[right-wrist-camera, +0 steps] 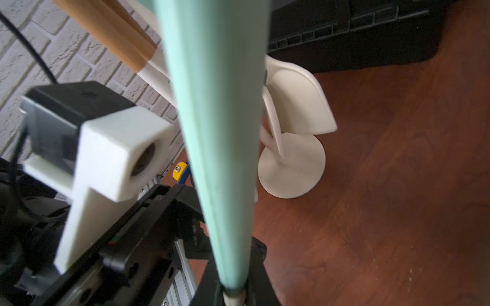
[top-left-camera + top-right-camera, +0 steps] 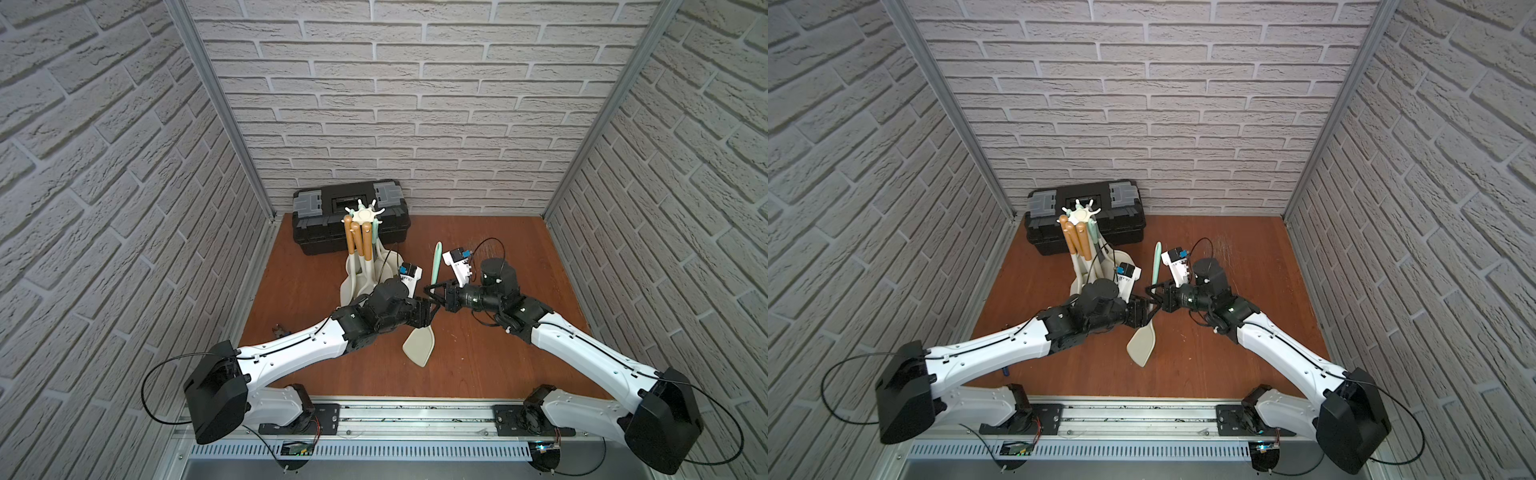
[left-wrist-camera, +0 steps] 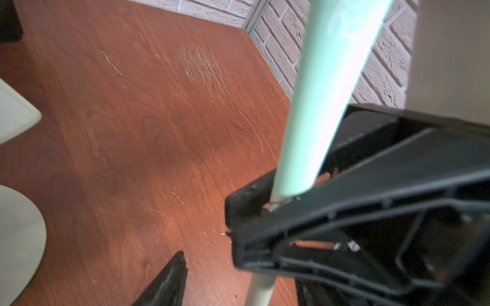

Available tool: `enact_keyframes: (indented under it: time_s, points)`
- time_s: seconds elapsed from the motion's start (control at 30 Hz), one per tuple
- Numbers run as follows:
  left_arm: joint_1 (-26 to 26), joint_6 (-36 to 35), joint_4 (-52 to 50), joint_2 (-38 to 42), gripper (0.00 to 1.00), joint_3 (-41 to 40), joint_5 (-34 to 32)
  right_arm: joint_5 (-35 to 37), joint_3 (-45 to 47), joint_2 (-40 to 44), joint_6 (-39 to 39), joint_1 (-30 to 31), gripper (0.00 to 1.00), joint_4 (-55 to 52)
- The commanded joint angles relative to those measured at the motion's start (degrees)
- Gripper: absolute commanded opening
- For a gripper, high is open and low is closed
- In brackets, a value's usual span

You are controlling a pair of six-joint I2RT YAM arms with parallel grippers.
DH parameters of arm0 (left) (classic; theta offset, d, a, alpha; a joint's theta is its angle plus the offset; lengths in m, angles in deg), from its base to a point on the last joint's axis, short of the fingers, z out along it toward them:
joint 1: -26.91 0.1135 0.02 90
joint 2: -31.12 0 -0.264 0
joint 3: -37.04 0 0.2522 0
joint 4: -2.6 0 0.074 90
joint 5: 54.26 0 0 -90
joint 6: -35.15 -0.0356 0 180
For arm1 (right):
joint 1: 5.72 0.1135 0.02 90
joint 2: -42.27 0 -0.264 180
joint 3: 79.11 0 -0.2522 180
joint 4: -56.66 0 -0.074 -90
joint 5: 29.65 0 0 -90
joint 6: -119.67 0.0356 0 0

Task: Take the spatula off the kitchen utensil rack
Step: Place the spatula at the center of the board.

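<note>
The spatula (image 2: 436,266) is clear of the kitchen utensil rack (image 2: 365,215) and stands tilted. The right gripper (image 2: 430,291) is clamped where the mint handle meets the cream neck, and the blade hangs below its fingers. The left gripper (image 2: 432,309) faces it just underneath, jaws apart either side of the neck, not gripping. If the right releases before the left closes, I judge the spatula would drop to the table (image 2: 498,353). The left wrist is close to the rack's wooden-handled utensils (image 2: 357,239) and could knock them.

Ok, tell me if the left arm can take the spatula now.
Probably yes: the left gripper is open right beside the spatula, next to the right gripper shut on its handle, and nothing stands between.
</note>
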State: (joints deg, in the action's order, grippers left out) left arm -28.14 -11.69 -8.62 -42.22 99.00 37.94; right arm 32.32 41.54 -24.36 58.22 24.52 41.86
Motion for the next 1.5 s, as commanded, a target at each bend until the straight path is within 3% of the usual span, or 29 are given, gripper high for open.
enact_keyframes:
  time_s: [0.0, 0.17, 0.3, 0.47, 0.5, 0.63, 0.7, 0.8, 0.87, 1.07, 1.47]
  points:
    - [1.20, 1.55, 7.34, 0.65, 0.61, -1.17, 4.67, -1.49, 0.92, 0.60, 1.34, -0.53, 0.03, 1.37]
    - [2.74, 2.81, 9.95, -1.07, 0.47, -1.64, 7.93, -5.38, 0.51, 0.48, 1.41, -0.62, 0.03, 2.96]
    - [3.10, 2.86, 9.89, -2.64, 0.34, -0.58, 9.81, -4.44, 0.56, 1.15, 1.47, -0.67, 0.03, 2.38]
    - [3.08, 2.83, 8.35, -3.13, 0.00, 0.41, 9.93, -2.25, 0.63, 1.77, 2.04, -0.88, 0.03, 2.03]
    - [3.11, 2.83, 7.37, -2.99, 0.00, 0.56, 9.34, -1.68, 0.51, 1.85, 2.11, -0.97, 0.06, 1.63]
    - [1.20, 1.08, -5.91, -3.86, 0.00, 5.98, 0.92, 4.03, -1.42, 3.33, -0.05, -1.03, 0.47, -4.67]
    - [-0.87, 0.09, -15.08, -6.91, 0.00, 11.21, -4.78, 11.75, -3.18, 4.97, -1.42, -1.05, 0.53, -11.66]
    - [-3.49, 1.42, -25.60, -13.19, 0.00, 18.78, -12.24, 25.91, -4.69, 7.54, -0.95, -1.06, 0.55, -20.45]
    - [-4.89, 4.02, -31.86, -18.01, 0.00, 23.51, -17.31, 31.69, -3.77, 9.91, -0.74, -1.32, 0.56, -22.59]
    - [-5.79, 11.67, -43.05, -29.32, 0.00, 32.49, -24.42, 35.71, 0.16, 15.15, -0.37, -1.65, 0.56, -23.57]
    - [-0.66, 11.41, -44.65, -37.22, 0.00, 35.82, -21.77, 38.22, 2.08, 16.61, -1.22, -1.67, 0.56, -25.16]
